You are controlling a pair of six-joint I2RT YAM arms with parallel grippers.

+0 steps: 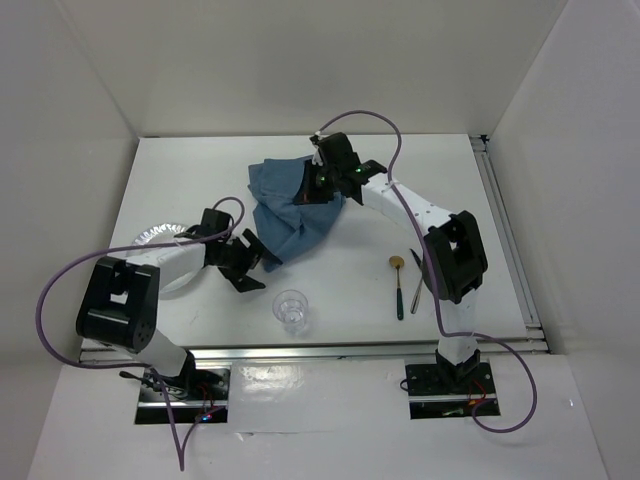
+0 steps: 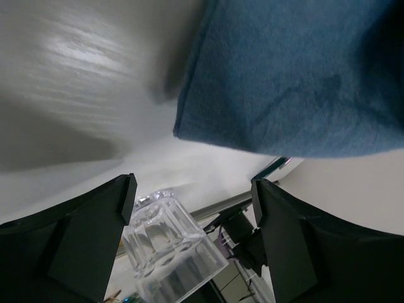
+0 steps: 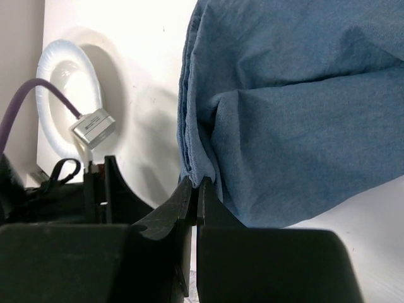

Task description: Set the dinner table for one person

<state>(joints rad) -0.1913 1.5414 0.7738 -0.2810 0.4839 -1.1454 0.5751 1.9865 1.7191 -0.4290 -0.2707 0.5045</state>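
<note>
Blue cloth (image 1: 290,215) bunched mid-back on white dinner table (image 1: 200,170), tabletop spread under both arms, R gripper (image 3: 196,189) clenched on cloth's edge, L gripper (image 2: 192,189) released, jaws wide, just beside cloth's near corner, glass (image 1: 291,309) front-centre, plate (image 1: 155,238) at L, spoon (image 1: 398,285) at R.

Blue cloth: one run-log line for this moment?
blue cloth: bunched, not spread | right tool: shut on its edge | left tool: open, empty

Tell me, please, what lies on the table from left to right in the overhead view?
plate → blue cloth → gold-headed spoon → dark utensil. The glass falls within the cloth's span, so it is left out.
</note>
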